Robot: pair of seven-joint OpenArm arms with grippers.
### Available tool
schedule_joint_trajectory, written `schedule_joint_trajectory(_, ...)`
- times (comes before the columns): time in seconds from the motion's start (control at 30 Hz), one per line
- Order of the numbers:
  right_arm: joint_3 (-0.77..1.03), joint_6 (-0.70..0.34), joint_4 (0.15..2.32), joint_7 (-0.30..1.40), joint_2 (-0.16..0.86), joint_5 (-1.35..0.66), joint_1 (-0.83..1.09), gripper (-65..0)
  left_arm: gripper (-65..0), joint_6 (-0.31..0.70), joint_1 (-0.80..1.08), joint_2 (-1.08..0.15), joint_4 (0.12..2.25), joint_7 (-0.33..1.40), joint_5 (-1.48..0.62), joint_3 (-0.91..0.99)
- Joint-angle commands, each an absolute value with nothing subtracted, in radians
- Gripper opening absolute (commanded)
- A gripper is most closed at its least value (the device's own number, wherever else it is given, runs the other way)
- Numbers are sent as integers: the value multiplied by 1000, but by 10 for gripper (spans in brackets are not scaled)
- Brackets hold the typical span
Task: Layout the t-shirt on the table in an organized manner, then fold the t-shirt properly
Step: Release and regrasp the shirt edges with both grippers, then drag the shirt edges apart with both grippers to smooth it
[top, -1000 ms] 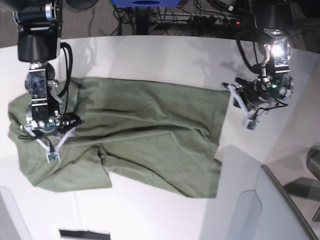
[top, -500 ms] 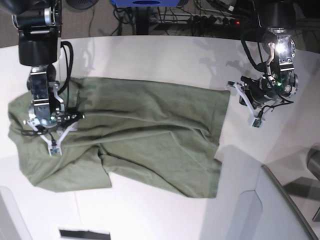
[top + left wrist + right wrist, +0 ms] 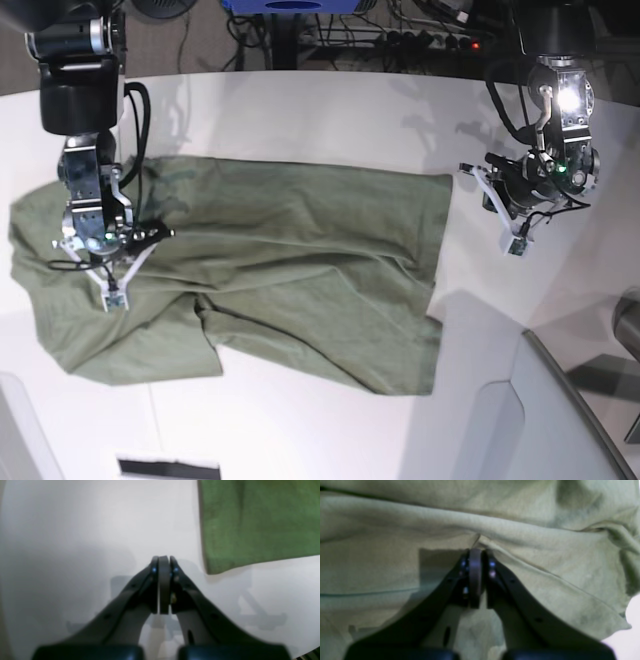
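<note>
The right gripper (image 3: 475, 555) is clenched down on the t-shirt (image 3: 250, 275), and whether a pinch of cloth is actually caught between the closed jaws cannot be told. If only a thin ridge is held, it may slip out when pulled; if both layers are caught, the whole body may be dragged and bunched rather than spread. The left gripper (image 3: 163, 560) is clenched on nothing, held over bare table (image 3: 330, 110) just beside the shirt's hem corner at 1 o'clock. The olive-green shirt is seen lying creased across the table's left half, with folds running from 9 to 3 o'clock and a sleeve at 7 o'clock.
</note>
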State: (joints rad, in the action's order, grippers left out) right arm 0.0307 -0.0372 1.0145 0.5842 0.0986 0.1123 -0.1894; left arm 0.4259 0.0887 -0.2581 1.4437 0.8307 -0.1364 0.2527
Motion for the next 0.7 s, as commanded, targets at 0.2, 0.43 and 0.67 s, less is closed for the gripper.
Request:
schedule_joint_trajectory(0.2, 33, -30, 1228, 707, 110, 128, -159, -650, -650, 427, 68, -272, 1458, 822, -143, 257)
schedule_joint_trajectory(0.43, 35, -30, 1380, 802, 108, 128, -120, -650, -650, 427, 54, -272, 1399, 817, -143, 257)
schedule_joint_trajectory(0.67, 36, -22, 1523, 889, 108, 128, -35, -650, -650, 427, 48, -272, 1391, 817, -143, 257)
